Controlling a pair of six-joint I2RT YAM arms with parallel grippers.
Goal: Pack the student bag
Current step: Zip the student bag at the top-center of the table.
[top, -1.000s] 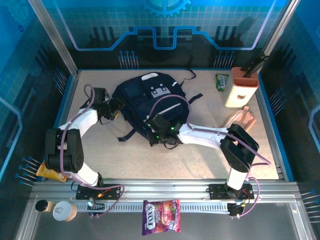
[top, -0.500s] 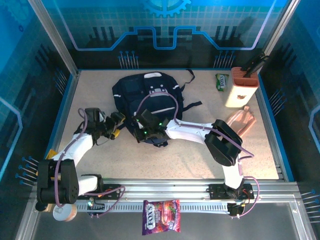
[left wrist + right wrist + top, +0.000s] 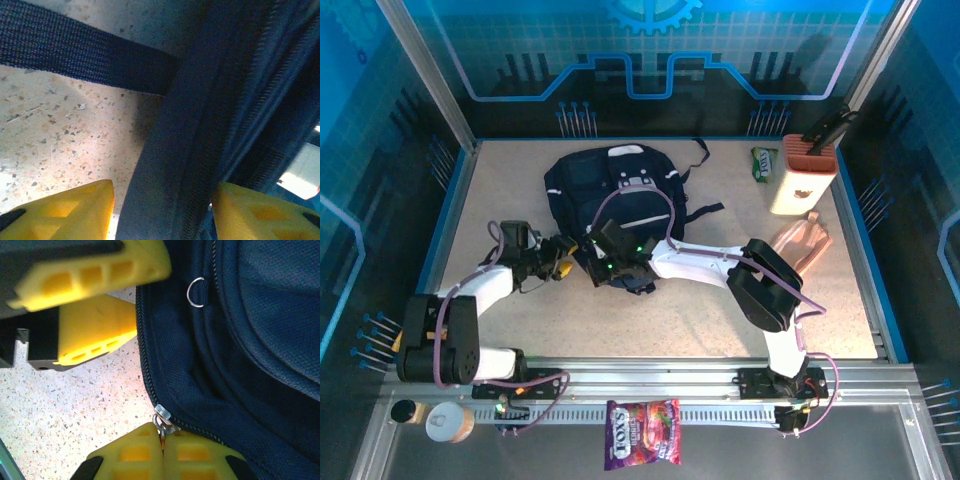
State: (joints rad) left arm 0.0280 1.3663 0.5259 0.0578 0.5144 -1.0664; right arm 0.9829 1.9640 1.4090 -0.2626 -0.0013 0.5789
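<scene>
Zipper pull (image 3: 162, 416) stays pinched by right end effector (image 3: 162, 440); left end effector (image 3: 162, 200) has arrived, spread astride the student bag (image 3: 590, 185) edge, likely bracing.

Lit brightly and evenly from above, tinted blue by the enclosure walls (image 3: 380, 120). Washed out pale on the tabletop (image 3: 55, 140), blurred on the fingers (image 3: 60, 207) of the left claw (image 3: 163, 186), murky across the student bag (image 3: 240, 100), glinting on the zipper pull (image 3: 162, 415).

White-shelled left arm (image 3: 485, 287) and right arm (image 3: 698, 263) with black joint housings — looped purple cables (image 3: 638, 188) — chunky yellow plastic fingers (image 3: 131, 456) with rectangular moulded recesses; green lights (image 3: 610, 266) on the right wrist.
</scene>
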